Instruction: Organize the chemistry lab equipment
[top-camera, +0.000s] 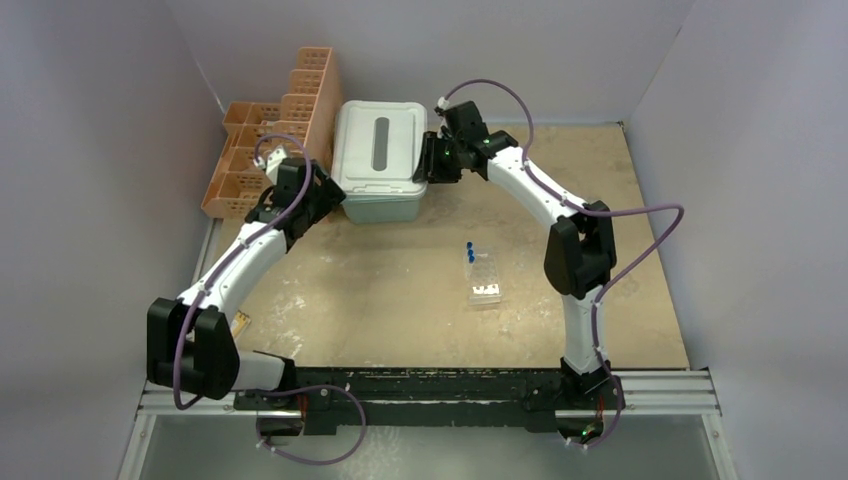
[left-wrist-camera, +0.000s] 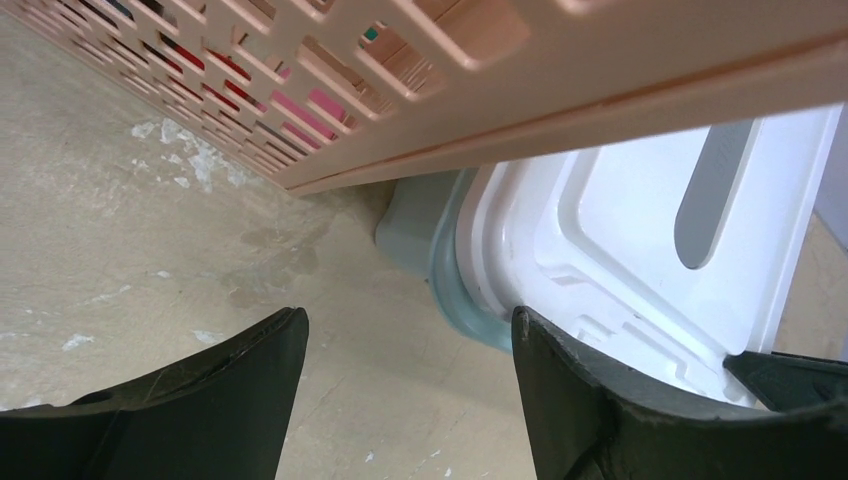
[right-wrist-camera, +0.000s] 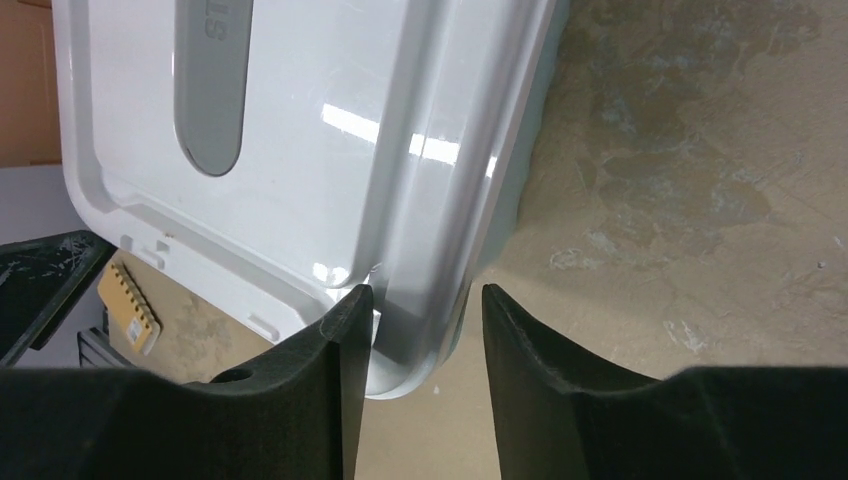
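I see the clear tube rack (top-camera: 485, 285) lengthwise on the counter (top-camera: 380, 290), blue-capped tubes (top-camera: 469, 253) toward the jaws, well short of both outstretched arms; left jaws released beside the white lidded plastic bin (top-camera: 356, 150), right jaws straddling its corner, grip I cannot tell

One lidded white bin (top-camera: 381, 160), one orange lattice rack (top-camera: 290, 105), one clear tube rack (top-camera: 485, 285) and one small notepad (top-camera: 241, 322) are sitting on the desk (top-camera: 380, 300). Three blue-capped tubes (top-camera: 467, 246) are showing. Two arms are reaching in: left arm (top-camera: 240, 265), right arm (top-camera: 540, 190).
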